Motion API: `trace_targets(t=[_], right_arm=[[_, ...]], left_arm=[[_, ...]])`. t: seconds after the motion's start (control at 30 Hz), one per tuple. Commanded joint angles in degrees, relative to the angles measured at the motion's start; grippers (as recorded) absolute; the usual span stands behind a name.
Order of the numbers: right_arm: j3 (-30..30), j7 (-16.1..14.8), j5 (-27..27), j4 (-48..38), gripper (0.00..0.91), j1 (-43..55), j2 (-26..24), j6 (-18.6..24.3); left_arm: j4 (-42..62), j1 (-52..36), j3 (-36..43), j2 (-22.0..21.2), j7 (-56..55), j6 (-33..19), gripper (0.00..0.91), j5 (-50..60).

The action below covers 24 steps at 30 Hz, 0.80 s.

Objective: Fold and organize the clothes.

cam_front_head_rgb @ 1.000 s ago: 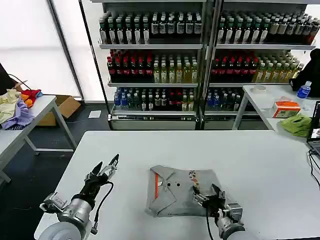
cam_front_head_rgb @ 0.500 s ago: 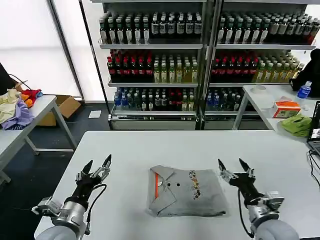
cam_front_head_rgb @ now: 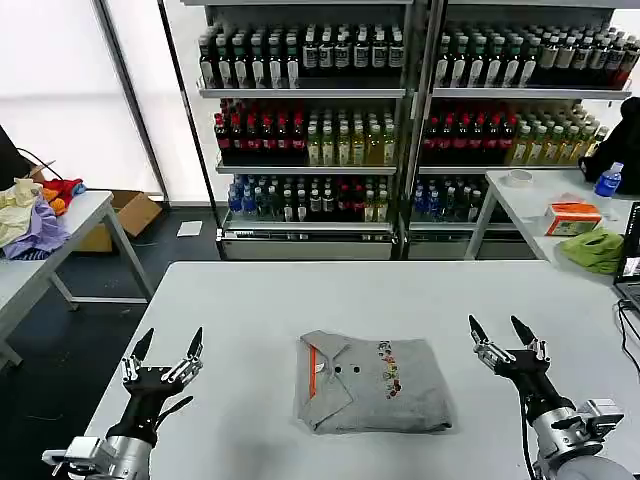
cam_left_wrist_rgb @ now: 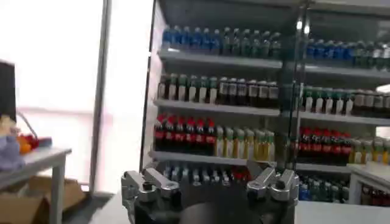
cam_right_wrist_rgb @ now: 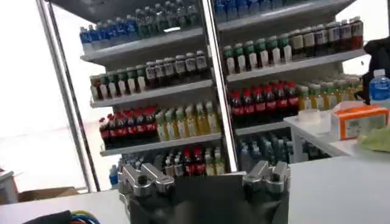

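1. Table (cam_front_head_rgb: pixel 280 290): broad, flat, pale grey top with rounded corners; a smooth matte surface that suits sliding and flattening cloth; it carries the shirt at its near centre, with bare surface all round.
2. Shelves (cam_front_head_rgb: pixel 400 120): tall metal racks against the far wall, filled with rows of upright bottles in colour bands; background only, no part in the work.
3. Side tables: one at far left (cam_front_head_rgb: pixel 60 225) holds a heap of yellow, purple and red garments; one at far right (cam_front_head_rgb: pixel 520 205) holds a lime-green cloth (cam_front_head_rgb: pixel 592 248) and an orange box (cam_front_head_rgb: pixel 573 217); these lie well apart from the work area.
4. Shirt (cam_front_head_rgb: pixel 372 382): light grey soft cotton, lying folded into a compact near-rectangle; collar and orange-red placket at its left, two small buttons near the middle, a multicoloured print strip to the right of them; edges lie fairly flat and square, so the fold is judged complete or nearly so; it rests between the two grippers, touching neither.
5. Left gripper (cam_front_head_rgb: pixel 163 352): raised at the near left, well apart from the shirt; fingers spread wide and released, holding nothing; dark, slim, pointed fingers on metal knuckles; the stand-off is judged to leave the folded cloth undisturbed.
6. Right gripper (cam_front_head_rgb: pixel 497 333): raised at the near right, beside but clear of the shirt; fingers likewise spread and empty; same dark pointed build.
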Motion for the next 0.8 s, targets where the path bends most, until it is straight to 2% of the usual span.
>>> trace_targets(t=[0.03, 0.13, 0.23, 0.37, 0.47, 0.6, 0.8], right_arm=[[0.1, -2.8, -3.7, 1.5, 0.907, -4.4, 2.1, 1.9], [-0.2, -4.2, -3.9, 1.5, 0.907, -4.7, 2.1, 3.3], [-1.1, -3.7, -4.9, 1.4, 0.907, -4.3, 2.0, 3.0], [-2.7, -3.9, -6.1, 1.7, 0.907, -3.6, 1.7, 2.7], [-3.1, -4.1, -5.8, 1.4, 0.907, -3.6, 1.8, 2.7], [-3.4, -4.8, -5.8, 1.1, 0.907, -4.1, 1.7, 2.6], [-3.2, -5.0, -5.6, 0.8, 0.907, -4.7, 1.7, 2.1]], left_arm=[[-4.0, 7.1, -0.9, -0.3, 5.4, -7.3, 0.907, 9.8], [-3.7, 7.0, -0.5, -0.1, 6.1, -7.5, 0.907, 9.6], [-3.6, 6.2, -1.8, -0.3, 8.8, -4.5, 0.907, 8.0], [-2.9, 6.0, -4.6, -0.6, 12.3, -3.9, 0.907, 7.8], [-2.2, 5.0, -5.5, -1.3, 12.2, -3.9, 0.907, 7.0], [-3.8, 4.5, -6.1, -1.5, 12.4, -0.5, 0.907, 2.0], [-3.7, 4.6, -7.4, -2.4, 12.4, 1.2, 0.907, 2.1]])
